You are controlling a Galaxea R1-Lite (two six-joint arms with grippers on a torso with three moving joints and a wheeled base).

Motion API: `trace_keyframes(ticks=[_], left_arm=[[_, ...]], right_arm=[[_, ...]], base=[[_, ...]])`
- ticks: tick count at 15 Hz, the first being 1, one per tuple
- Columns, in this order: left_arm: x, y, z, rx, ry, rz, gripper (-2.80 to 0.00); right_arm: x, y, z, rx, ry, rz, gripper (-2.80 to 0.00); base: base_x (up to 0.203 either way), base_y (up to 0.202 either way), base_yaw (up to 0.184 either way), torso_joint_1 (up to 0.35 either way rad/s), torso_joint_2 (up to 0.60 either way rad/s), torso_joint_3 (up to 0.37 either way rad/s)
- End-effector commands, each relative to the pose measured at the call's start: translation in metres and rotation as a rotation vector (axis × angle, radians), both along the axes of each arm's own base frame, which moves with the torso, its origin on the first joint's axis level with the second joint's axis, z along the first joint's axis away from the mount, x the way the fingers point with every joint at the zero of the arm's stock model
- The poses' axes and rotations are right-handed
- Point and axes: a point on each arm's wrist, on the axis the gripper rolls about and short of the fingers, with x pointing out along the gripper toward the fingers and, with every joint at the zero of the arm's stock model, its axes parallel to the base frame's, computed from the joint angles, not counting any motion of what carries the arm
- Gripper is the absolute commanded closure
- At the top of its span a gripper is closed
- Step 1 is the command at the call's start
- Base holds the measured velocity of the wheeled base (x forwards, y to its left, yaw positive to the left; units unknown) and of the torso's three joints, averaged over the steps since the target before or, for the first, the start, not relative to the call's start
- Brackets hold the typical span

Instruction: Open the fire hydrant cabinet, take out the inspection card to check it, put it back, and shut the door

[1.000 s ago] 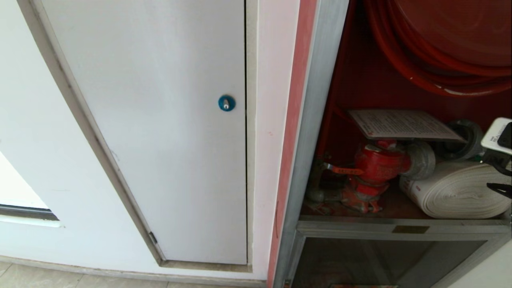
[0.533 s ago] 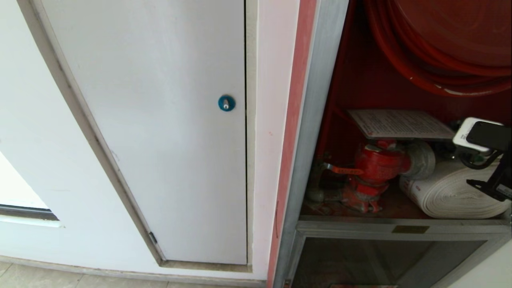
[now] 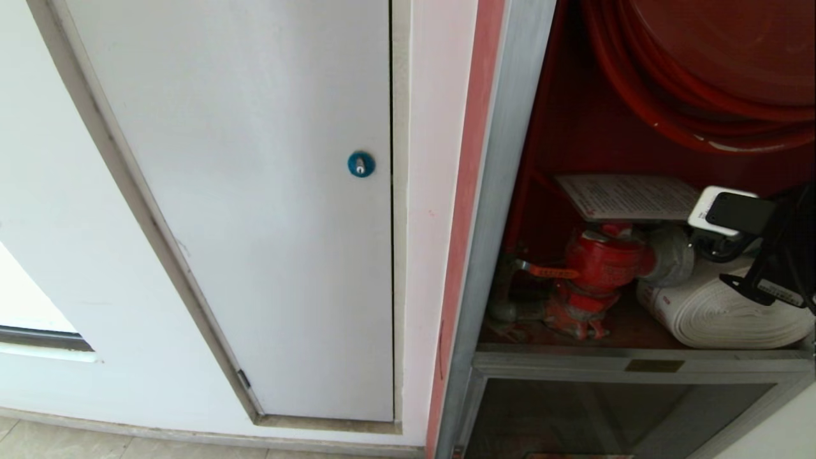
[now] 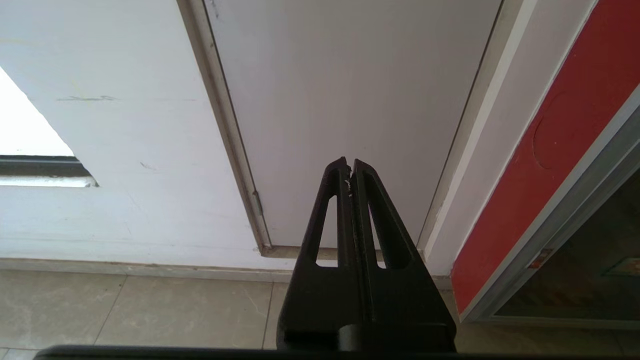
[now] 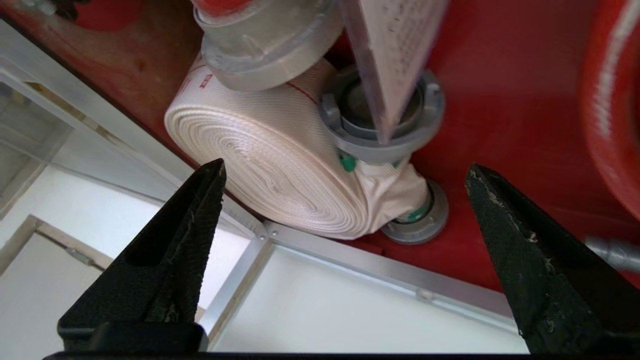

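Our right gripper (image 5: 345,172) has pushed further into the tall silver-framed fire hydrant cabinet (image 3: 503,191) than a second ago, when only its white-and-black wrist showed at the edge of the head view; now it overlaps the near end of the thin white inspection card (image 3: 628,196), and its jaws, narrower a second ago, stand wide apart with nothing between them. The card itself has not moved: it lies flat on top of the red valve (image 3: 602,258), untouched. Its fine dark print lines are too small for us to read, and so is the red lettering on the white rolled hose (image 5: 280,165). Inside the red cabinet we see the red hose reel (image 3: 701,70) up top, the valve below, the rolled hose beside it with its grey metal coupling (image 5: 382,125). Our left gripper (image 4: 350,172) hangs parked before the plain white panel door (image 3: 255,191) with the round blue lock (image 3: 361,164), fingers pressed together on nothing.
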Motion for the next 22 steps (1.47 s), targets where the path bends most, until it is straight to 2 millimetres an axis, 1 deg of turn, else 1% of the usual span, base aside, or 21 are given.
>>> trace_keyframes(ticks=[1, 6, 9, 13, 15, 19, 22], left_arm=[[0.0, 0.0, 0.0, 0.0, 0.001, -0.001, 0.0], [0.0, 0.0, 0.0, 0.0, 0.001, -0.001, 0.0], [0.0, 0.0, 0.0, 0.0, 0.001, -0.001, 0.0], [0.0, 0.0, 0.0, 0.0, 0.001, -0.001, 0.0], [0.0, 0.0, 0.0, 0.0, 0.001, -0.001, 0.0], [0.0, 0.0, 0.0, 0.0, 0.001, 0.0, 0.0], [0.0, 0.0, 0.0, 0.0, 0.001, -0.001, 0.0]], right_arm=[[0.008, 0.0, -0.004, -0.007, 0.011, 0.001, -2.8], [0.03, 0.001, -0.007, -0.037, -0.023, 0.013, -2.8], [0.04, -0.002, -0.008, -0.073, -0.031, 0.012, -2.8], [0.048, -0.012, -0.004, -0.131, -0.045, -0.004, -2.8], [0.048, -0.016, -0.003, -0.159, -0.044, -0.008, -2.8], [0.056, -0.016, -0.004, -0.159, -0.071, -0.006, -2.8], [0.058, -0.016, -0.002, -0.16, -0.086, -0.007, -2.8]], base=[[0.0, 0.0, 0.0, 0.0, 0.0, 0.0], [0.0, 0.0, 0.0, 0.0, 0.0, 0.0], [0.0, 0.0, 0.0, 0.0, 0.0, 0.0], [0.0, 0.0, 0.0, 0.0, 0.0, 0.0], [0.0, 0.0, 0.0, 0.0, 0.0, 0.0], [0.0, 0.0, 0.0, 0.0, 0.0, 0.0], [0.0, 0.0, 0.0, 0.0, 0.0, 0.0]])
